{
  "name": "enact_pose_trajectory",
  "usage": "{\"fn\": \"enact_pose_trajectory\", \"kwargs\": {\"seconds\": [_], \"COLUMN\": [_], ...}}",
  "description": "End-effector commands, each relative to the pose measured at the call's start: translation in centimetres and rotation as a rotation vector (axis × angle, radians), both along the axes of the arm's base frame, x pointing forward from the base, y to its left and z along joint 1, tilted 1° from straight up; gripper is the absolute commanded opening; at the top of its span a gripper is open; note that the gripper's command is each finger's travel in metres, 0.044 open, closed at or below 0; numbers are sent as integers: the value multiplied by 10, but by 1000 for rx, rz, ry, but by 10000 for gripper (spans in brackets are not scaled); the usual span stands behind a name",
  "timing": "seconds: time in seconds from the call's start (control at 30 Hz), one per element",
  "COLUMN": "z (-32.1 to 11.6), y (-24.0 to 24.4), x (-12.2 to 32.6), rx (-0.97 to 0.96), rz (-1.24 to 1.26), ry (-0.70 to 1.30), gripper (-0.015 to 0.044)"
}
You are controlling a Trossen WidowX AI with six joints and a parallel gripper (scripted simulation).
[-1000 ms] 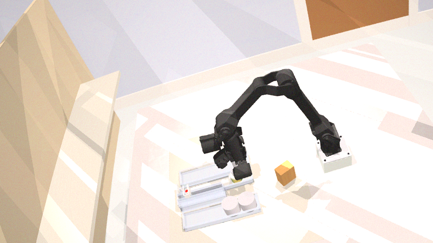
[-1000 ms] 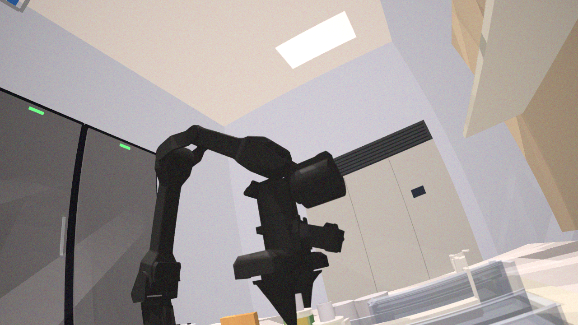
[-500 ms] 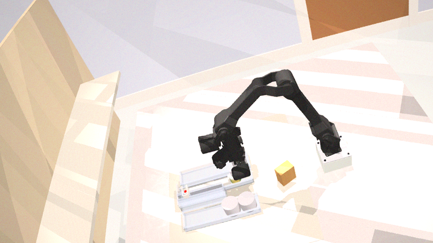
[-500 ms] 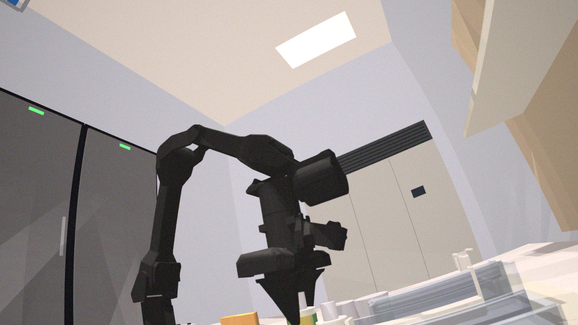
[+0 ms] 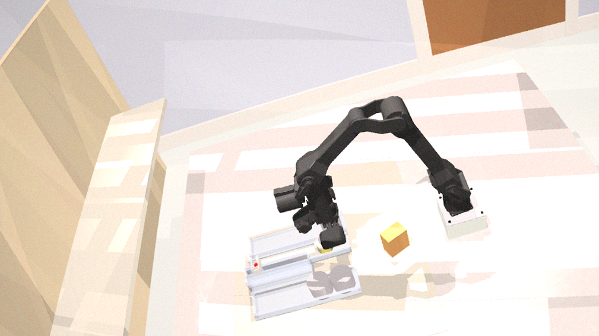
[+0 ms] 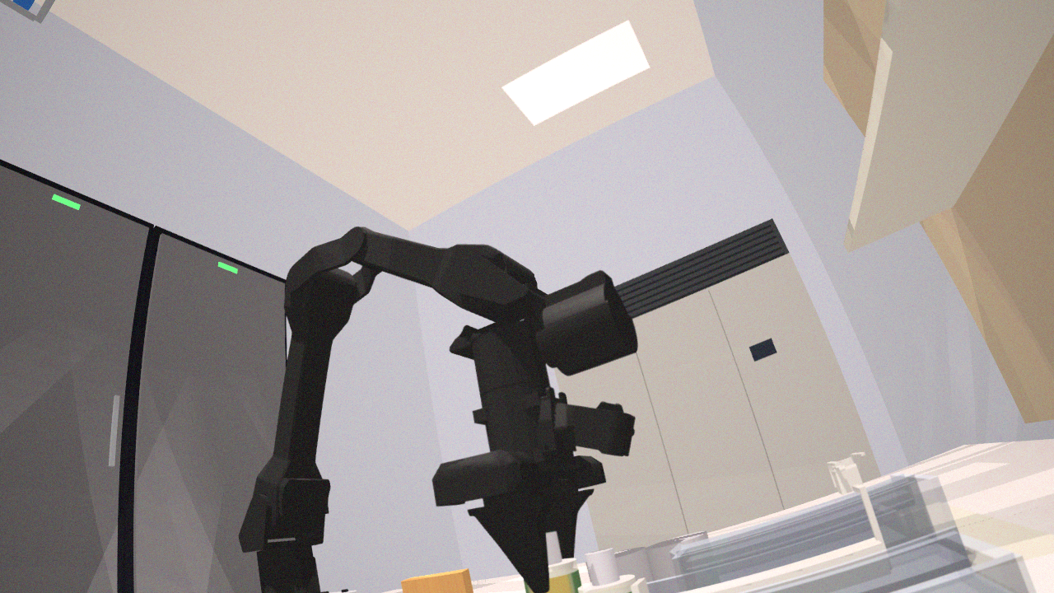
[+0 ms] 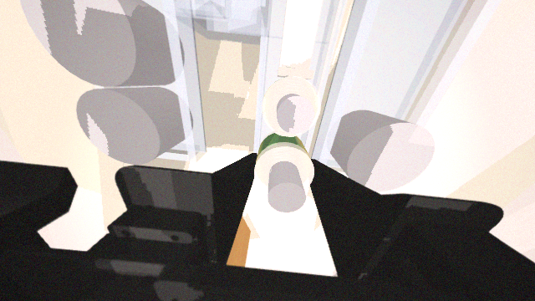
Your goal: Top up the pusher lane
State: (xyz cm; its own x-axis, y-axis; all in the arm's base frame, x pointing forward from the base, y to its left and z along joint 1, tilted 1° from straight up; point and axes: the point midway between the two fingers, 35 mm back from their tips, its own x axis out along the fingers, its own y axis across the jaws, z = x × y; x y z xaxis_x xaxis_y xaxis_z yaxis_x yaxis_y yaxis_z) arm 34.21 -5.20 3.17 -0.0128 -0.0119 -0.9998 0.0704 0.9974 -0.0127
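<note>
From the top view, the arm arches over and its gripper (image 5: 333, 239) (image 6: 547, 564) (image 7: 282, 160) drops to the sprung lane's (image 5: 281, 257) front end. Exterior: fingers point down, clamped on the green-banded jar (image 6: 564, 576) (image 7: 285, 167). Wrist: it's right in front of the lane's jar (image 7: 291, 106); I'd ease straight back, upright, then lower behind the stop before releasing.

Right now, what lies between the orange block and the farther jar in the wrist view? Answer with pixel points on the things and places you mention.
The green-banded jar (image 6: 566, 582) (image 7: 286, 196), gripped in the claw (image 5: 332, 241) (image 6: 557, 564) (image 7: 282, 160); the wrist view shows it.
</note>
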Motion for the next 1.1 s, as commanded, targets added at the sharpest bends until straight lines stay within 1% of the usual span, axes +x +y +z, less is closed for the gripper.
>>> {"fn": "enact_pose_trajectory", "kwargs": {"seconds": [0.0,1.07], "z": [2,0], "y": [-1,-2], "x": [7,9], "rx": [-7,-7], "rz": [-5,-5], "ry": [-25,-25], "gripper": [0,0]}}
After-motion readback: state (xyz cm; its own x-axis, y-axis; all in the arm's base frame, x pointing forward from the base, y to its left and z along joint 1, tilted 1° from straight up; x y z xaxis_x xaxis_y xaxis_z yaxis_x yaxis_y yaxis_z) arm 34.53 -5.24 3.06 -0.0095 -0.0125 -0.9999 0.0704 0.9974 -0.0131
